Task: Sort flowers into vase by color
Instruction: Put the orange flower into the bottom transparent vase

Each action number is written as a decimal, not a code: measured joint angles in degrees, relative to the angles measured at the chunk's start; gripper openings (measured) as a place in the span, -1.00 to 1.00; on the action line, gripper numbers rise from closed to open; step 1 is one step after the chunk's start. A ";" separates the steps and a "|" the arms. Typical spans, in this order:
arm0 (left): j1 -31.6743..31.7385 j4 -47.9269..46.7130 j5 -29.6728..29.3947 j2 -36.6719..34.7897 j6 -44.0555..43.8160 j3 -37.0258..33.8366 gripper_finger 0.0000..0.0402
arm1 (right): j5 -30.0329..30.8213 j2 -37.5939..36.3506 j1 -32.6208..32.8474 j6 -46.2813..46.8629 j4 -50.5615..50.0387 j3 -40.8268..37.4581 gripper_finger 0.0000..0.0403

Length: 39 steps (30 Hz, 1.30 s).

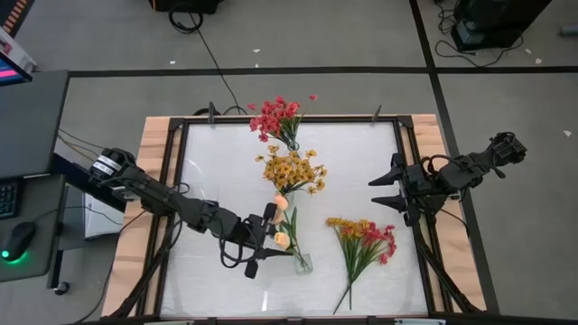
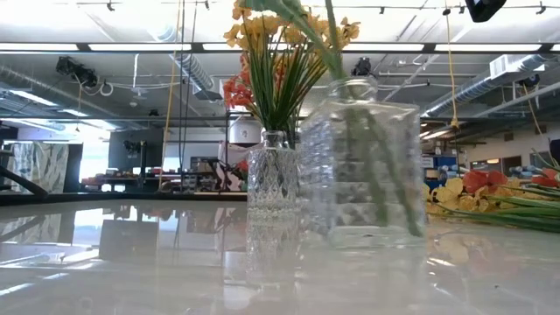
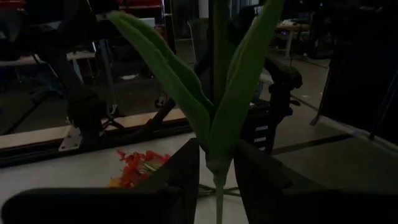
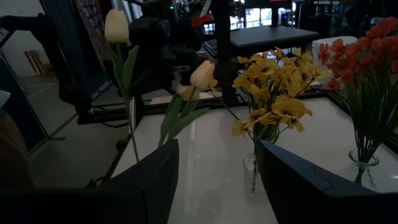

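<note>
- Peach tulips [image 1: 282, 236] stood in the nearest glass vase [image 1: 302, 263], stems down, grouped by colour.
- Left hand [image 1: 268, 242] sat around one tulip stem, fingers slightly parted, apparently letting go.
- Yellow flowers [image 1: 291, 169] and red flowers [image 1: 275, 116] filled their own vases beyond.
- A mixed red-and-yellow bunch [image 1: 363, 239] lay unsorted on the counter [image 1: 217, 171].
- Right hand [image 1: 390, 191] waited open at the counter's edge.

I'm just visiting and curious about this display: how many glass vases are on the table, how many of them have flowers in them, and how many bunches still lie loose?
Vases with red flowers: 1
Vases with yellow flowers: 1
Vases with peach tulip buds: 1
Loose mixed red-and-yellow bunches lying on the table: 1
Total: 3 vases, all filled, plus 1 loose bunch.
</note>
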 joint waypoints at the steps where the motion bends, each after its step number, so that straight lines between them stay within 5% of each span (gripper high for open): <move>1: 0.00 -0.34 0.00 0.00 -0.13 0.00 -0.47 | 0.01 0.00 0.02 0.01 0.01 0.00 0.12; 39: 0.02 -3.96 -0.01 0.00 -0.67 0.00 -0.58 | 0.01 0.01 0.01 -0.01 0.01 -0.02 0.12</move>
